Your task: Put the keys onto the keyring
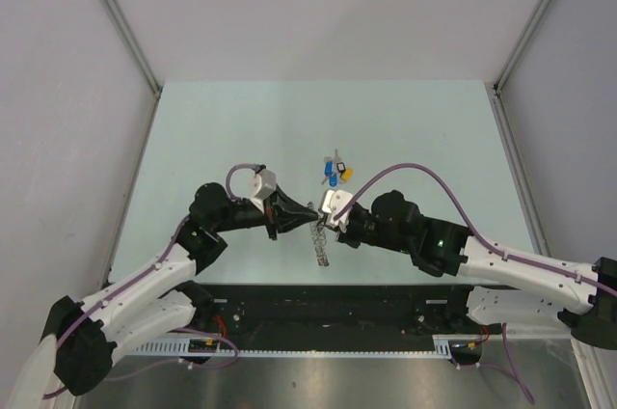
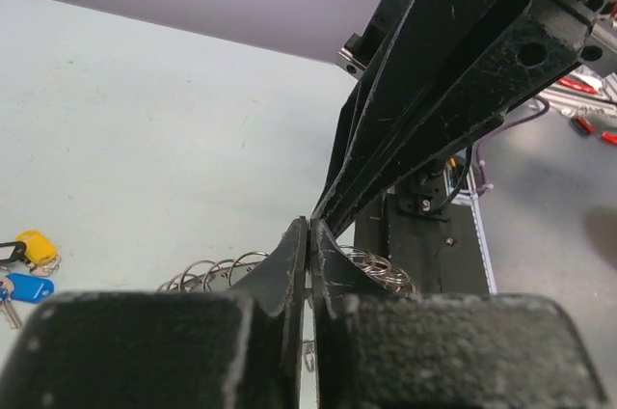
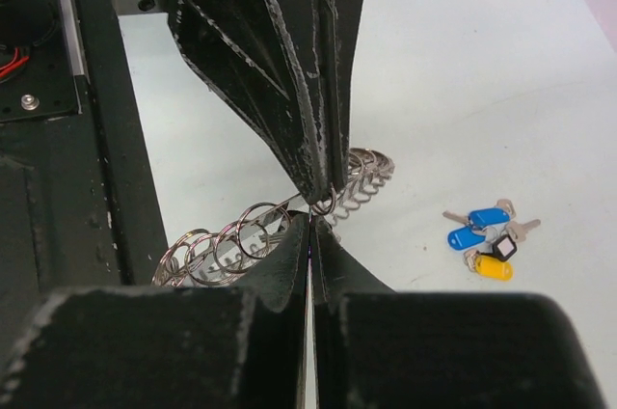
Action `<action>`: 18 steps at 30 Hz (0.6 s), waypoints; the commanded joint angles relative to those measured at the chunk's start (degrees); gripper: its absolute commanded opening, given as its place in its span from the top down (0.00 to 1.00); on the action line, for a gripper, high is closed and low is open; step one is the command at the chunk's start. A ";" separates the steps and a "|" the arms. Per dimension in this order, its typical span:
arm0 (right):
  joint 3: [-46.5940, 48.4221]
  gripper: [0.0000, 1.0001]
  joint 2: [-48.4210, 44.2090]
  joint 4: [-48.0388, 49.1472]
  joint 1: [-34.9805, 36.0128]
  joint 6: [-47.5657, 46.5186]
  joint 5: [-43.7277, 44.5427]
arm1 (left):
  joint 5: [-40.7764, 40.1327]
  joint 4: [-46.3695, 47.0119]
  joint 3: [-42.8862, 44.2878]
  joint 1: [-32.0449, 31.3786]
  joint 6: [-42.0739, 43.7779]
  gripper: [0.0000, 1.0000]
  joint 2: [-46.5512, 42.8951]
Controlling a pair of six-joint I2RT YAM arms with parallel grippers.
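No writing, number, brand or sign can be read in any of the three views. The coloured plastic heads of the keys (image 3: 472, 233) lying on the desk (image 3: 463, 71) are too small to show any lettering. The black-rimmed one has a pale panel, but nothing on it is legible.

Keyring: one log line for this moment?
left gripper: shut on keyring | right gripper: shut on keyring | keys: on table, apart, not threaded
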 commanded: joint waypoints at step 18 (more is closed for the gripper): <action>1.52 1.00 -3.16 -1.46 0.47 -4.33 2.25 | 12.55 -47.44 24.86 4.06 38.51 0.50 9.05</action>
